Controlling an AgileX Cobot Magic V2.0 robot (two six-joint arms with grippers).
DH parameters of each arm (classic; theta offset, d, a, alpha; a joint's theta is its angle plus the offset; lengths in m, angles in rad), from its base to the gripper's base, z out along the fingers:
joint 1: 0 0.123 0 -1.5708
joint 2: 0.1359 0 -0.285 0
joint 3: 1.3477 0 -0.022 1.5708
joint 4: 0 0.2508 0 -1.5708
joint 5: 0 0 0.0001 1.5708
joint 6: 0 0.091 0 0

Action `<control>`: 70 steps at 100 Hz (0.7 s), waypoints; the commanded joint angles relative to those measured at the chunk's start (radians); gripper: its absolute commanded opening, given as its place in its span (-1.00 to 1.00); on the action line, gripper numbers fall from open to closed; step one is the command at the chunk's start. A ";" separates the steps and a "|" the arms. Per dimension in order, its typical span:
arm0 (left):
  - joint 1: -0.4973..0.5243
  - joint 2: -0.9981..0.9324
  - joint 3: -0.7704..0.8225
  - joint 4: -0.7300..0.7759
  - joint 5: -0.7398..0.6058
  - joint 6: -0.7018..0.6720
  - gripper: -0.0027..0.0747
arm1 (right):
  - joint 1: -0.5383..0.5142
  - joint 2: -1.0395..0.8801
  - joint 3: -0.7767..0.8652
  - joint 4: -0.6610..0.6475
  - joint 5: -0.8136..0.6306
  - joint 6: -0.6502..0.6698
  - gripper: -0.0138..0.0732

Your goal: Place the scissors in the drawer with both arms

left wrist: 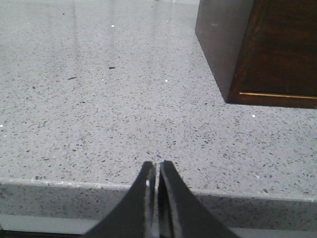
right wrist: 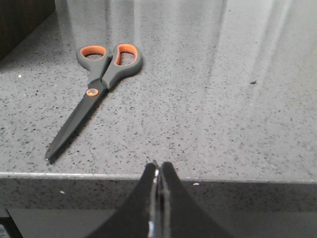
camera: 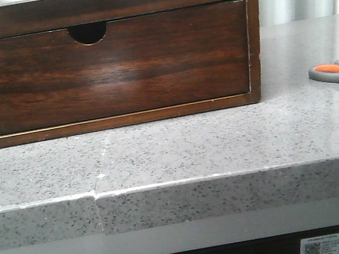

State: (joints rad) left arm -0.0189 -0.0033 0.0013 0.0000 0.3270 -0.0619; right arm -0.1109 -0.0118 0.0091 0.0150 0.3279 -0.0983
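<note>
Scissors [right wrist: 94,89] lie flat, blades closed, on the speckled grey counter [camera: 178,145], well right of the wooden cabinet [camera: 107,53], whose notched drawer [camera: 74,0] sits pushed in. Left gripper [left wrist: 157,168] and right gripper [right wrist: 157,168] hover at the counter's edge, fingers pressed together, empty.

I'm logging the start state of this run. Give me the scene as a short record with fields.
scissors: closed, lying flat on the counter, right of the cabinet, untouched
cabinet: dark wood, standing on the counter
notched drawer: shut
counter: grey speckled stone
left end effector: shut, empty, over the counter's near edge
right end effector: shut, empty, short of the scissors
task progress: not begun
</note>
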 commanded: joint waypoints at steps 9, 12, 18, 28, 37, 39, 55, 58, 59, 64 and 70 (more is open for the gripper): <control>-0.001 -0.030 0.019 0.000 -0.064 -0.004 -0.99 | -0.003 -0.017 0.030 0.000 -0.019 -0.002 -0.82; -0.001 -0.030 0.019 0.000 -0.064 -0.004 -0.99 | -0.003 -0.017 0.030 0.000 -0.019 -0.002 -0.82; -0.001 -0.030 0.019 0.024 -0.066 -0.004 -0.99 | -0.003 -0.017 0.030 0.000 -0.019 -0.002 -0.82; -0.001 -0.030 0.019 0.051 -0.072 -0.004 -0.99 | -0.003 -0.017 0.030 0.000 -0.019 -0.002 -0.82; -0.001 -0.030 0.019 0.073 -0.072 -0.004 -0.99 | -0.003 -0.017 0.030 0.000 -0.019 -0.002 -0.82; -0.001 -0.030 0.019 0.073 -0.074 -0.004 -0.99 | -0.003 -0.017 0.030 0.000 -0.019 -0.002 -0.82; -0.001 -0.030 0.019 0.073 -0.076 -0.004 -0.99 | -0.003 -0.017 0.030 0.000 -0.019 -0.002 -0.82; -0.001 -0.030 0.019 0.072 -0.076 -0.004 -0.99 | -0.003 -0.017 0.030 0.000 -0.019 -0.002 -0.82; -0.001 -0.030 0.019 0.072 -0.076 -0.004 -0.99 | -0.003 -0.017 0.030 0.000 -0.019 -0.002 -0.82; -0.001 -0.030 0.019 0.072 -0.076 -0.004 -0.99 | -0.003 -0.017 0.030 0.000 -0.019 -0.002 -0.82; -0.001 -0.030 0.019 0.072 -0.076 -0.004 -0.99 | -0.003 -0.017 0.030 0.000 -0.019 -0.002 -0.82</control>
State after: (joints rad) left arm -0.0189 -0.0033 0.0013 0.0699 0.3252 -0.0619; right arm -0.1109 -0.0118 0.0091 0.0150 0.3279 -0.0989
